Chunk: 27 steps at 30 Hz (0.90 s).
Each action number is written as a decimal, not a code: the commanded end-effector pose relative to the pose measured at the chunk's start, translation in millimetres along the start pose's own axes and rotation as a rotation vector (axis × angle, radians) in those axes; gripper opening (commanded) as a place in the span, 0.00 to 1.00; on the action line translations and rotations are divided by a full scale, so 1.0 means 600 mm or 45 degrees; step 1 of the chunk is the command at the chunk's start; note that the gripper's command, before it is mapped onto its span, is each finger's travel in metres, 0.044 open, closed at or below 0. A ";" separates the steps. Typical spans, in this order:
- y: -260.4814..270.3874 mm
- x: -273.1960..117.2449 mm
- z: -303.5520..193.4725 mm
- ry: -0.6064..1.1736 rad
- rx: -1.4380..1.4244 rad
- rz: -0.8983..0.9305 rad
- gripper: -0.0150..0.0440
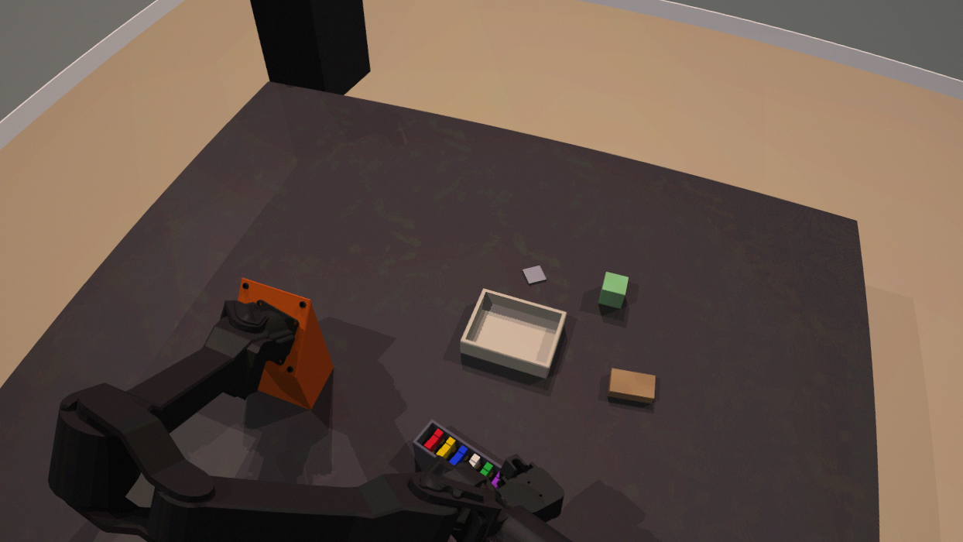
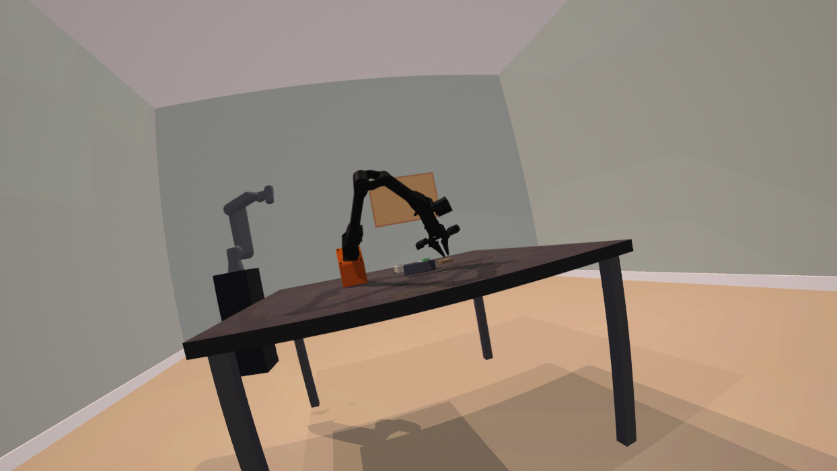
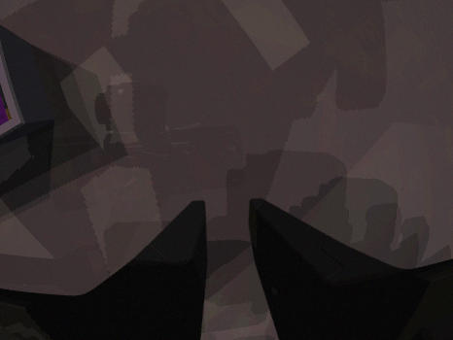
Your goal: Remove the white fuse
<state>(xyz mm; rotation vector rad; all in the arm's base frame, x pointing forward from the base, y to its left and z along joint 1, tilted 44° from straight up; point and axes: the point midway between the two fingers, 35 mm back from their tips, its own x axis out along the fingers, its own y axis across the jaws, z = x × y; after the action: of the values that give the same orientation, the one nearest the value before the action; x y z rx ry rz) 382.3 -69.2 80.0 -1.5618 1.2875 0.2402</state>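
The table lay under everything, and your arm reached over it along the bottom of the top view. Its upper parts passed close over the fuse block there, so you had reason to keep height while you shifted. The tray, near the middle of that view, held nothing.

Your gripper sat past the block's purple end; in the wrist view the block showed only at the left edge. The jaws stood slightly apart with nothing between them. The top view hid the tips, so their clearance was probably fair but hard to vouch for.

The step looked to be lining up. It called for sliding back along the row, up high, until the white fuse came between the tips, then a turn to match its faces. That fuse sat in the block between the blue fuse and the green fuse. You wanted the opening barely wider than the fuse, a plumb descent, a grip on its top only and a straight lift; spread fingers could have brushed either neighbour.
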 end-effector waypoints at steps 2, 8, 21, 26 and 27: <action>0.087 -0.029 0.041 0.037 -0.110 0.162 0.38; 0.187 -0.071 0.084 0.165 -0.410 0.308 0.38; 0.192 -0.066 0.080 0.170 -0.420 0.311 0.38; 0.194 -0.058 0.079 0.170 -0.420 0.311 0.38; 0.195 -0.057 0.078 0.170 -0.420 0.311 0.38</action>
<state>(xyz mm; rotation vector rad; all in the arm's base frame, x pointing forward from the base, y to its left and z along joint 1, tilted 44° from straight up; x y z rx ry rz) 295.7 6.9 18.9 -1.7112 1.6013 0.5309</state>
